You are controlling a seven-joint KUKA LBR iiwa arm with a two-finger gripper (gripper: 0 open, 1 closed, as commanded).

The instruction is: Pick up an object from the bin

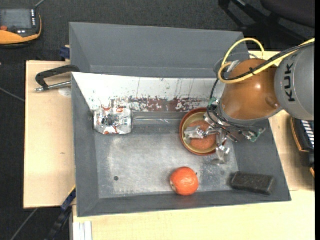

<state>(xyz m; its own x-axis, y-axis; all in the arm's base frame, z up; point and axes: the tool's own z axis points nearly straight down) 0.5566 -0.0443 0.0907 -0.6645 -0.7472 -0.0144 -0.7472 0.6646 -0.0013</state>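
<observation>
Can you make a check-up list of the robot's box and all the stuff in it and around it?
Surface: grey metal bin, floor scuffed and speckled.
Job's things: reddish-brown round bowl at the bin's right, lying under the claw.
Clutter: crumpled shiny wrapper at back left; orange ball at the front; dark block in the front right corner.
Grippers: claw over the bowl's right rim; its grip cannot be told.
Cables: yellow cable loops above the arm's orange wrist cover.
Surroundings: dark carpet; orange-and-black device at top left.
</observation>
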